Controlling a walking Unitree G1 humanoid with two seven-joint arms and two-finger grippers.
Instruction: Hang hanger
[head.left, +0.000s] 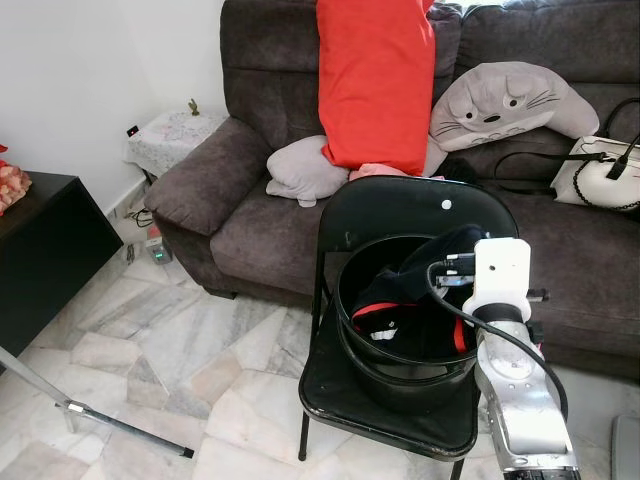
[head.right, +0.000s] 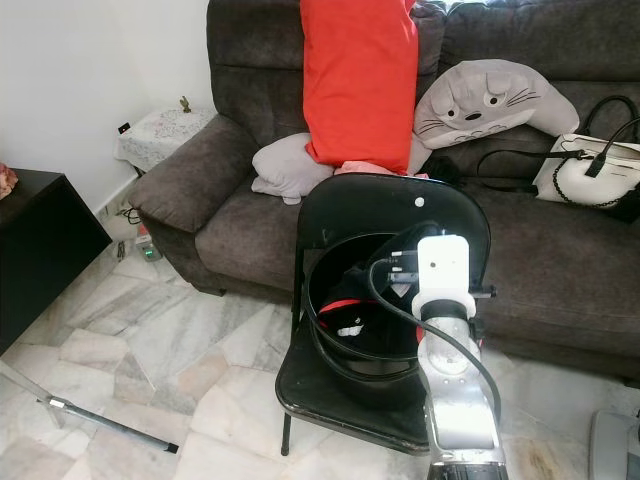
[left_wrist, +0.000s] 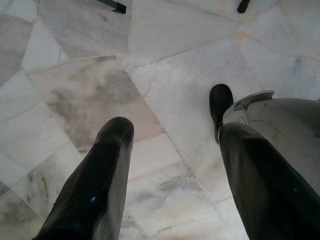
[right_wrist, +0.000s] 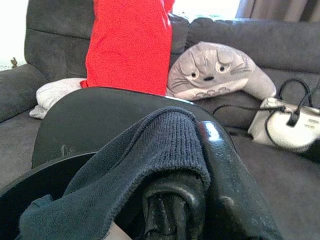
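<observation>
Gripping a dark ribbed-knit garment (right_wrist: 150, 150), the right gripper (right_wrist: 200, 200) has its fingers closed on the cloth over the black round tub (head.left: 400, 340), apparently lifting it out. No hanger can be made out. The tub sits mid-seat on a glossy black folding chair (head.left: 400, 205). The left gripper (left_wrist: 170, 170) hangs spread wide above marble floor (left_wrist: 75, 90).

My head views are bright and evenly lit by soft daylight, sharp throughout, with no motion blur. Behind the right gripper (right_wrist: 195, 200) a window glows blown-out white above the sofa (right_wrist: 280, 45), and a glare spot sits on its glossy finger; the knit cloth (right_wrist: 150, 155) up close looks soft. Below the left gripper (left_wrist: 170, 175) the marble floor (left_wrist: 75, 90) is crisp, with faint shadows.
</observation>
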